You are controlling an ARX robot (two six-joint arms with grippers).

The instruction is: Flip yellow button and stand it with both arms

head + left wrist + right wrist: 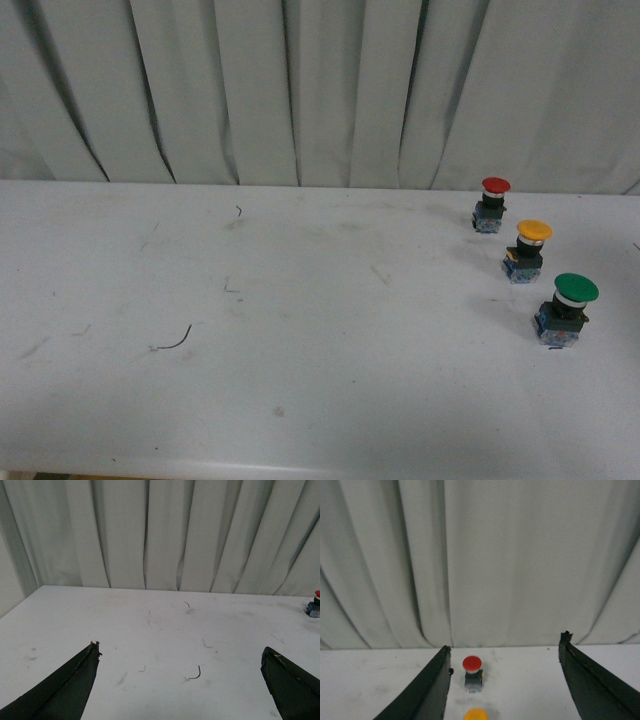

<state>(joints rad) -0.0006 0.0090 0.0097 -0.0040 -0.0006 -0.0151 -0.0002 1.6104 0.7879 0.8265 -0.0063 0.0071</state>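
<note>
1. Small yellow push button (531,250), round orange-yellow mushroom cap on black collar w/ blue-grey block base, stands upright, cap up, on the white table (300,300), at the robot's right side, toward the far edge.
2. Count: 3 buttons in a slanting row in front view. Red-capped button (492,203) farthest, by the pleated grey-white curtain (300,90); yellow one in the middle; larger green-capped button (565,308) nearest the robot. All upright, apart from each other, not touching.
3. Also 1 thin dark curved wire scrap (175,342) on the table's left half, plus a few small scuffs and marks.
4. 2 grippers, neither seen in front view. Left gripper (182,677): black fingers spread wide, nothing between them, over bare tabletop w/ the wire scrap ahead.
5. Right gripper (505,670): black fingers spread wide, holding nothing.
6. Rel. to right gripper: yellow cap (476,714) shows at the frame edge, in the gap between the fingers, nearer than the red button; no contact seen.
7. Rel. to left gripper: yellow button not in that view; only the red one is partly visible at the frame edge, well apart.
</note>
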